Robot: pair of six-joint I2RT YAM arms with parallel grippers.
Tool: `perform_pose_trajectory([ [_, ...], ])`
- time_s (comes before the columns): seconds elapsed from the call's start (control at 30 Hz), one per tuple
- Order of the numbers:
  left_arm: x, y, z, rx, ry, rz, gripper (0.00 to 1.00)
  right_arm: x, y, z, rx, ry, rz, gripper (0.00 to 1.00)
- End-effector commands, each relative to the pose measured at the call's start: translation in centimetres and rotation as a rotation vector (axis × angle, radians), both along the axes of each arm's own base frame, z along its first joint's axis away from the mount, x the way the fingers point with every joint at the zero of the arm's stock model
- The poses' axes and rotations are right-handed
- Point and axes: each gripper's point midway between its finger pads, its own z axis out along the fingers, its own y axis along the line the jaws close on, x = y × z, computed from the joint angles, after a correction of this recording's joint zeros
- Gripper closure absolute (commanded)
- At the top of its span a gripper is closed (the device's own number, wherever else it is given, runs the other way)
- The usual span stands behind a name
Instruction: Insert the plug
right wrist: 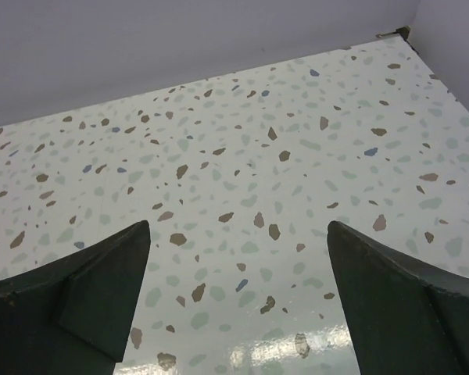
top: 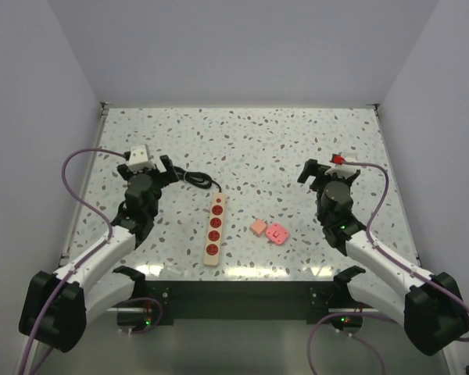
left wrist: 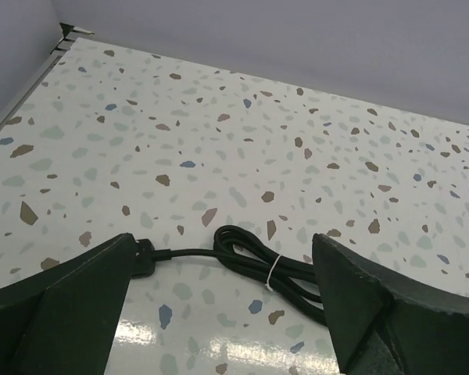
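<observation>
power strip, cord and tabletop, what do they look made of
Power strip: probably moulded plastic, cream body with red sockets, matte. Cord: black flexible sheath, likely rubber or PVC, slight sheen, bundled with a white tie. Tabletop: terrazzo-speckled, glossy where light reflects; stone or printed laminate, cannot tell.

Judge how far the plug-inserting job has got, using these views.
Done: nothing; the power strip shows empty-looking red sockets. In hand: nothing; left gripper and right gripper are open, holding nothing. Left: pick up one of the pink pieces, apparently plugs, lying beside the strip, and insert it.
</observation>
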Motion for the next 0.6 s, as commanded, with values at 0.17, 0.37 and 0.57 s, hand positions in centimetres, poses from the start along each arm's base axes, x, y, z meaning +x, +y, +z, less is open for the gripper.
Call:
perform_pose_trajectory([
  [0.17,-0.8,-4.0,-2.4,-0.045,0.071,-0.092,0.0,0.0,0.1,0.9,0.037,0.037,-0.012,0.01],
  [0.37,-3.4,-10.8,-5.7,-0.092,0.212,-0.306,0.0,-0.5,0.1,0.0,0.05,0.091,-0.013,0.01],
  [0.57,-7.4,-15.6,-9.9,-0.039,0.374,-0.388,0.0,-1.5,-0.2,-0.8,0.06,0.122,-0.015,0.01],
])
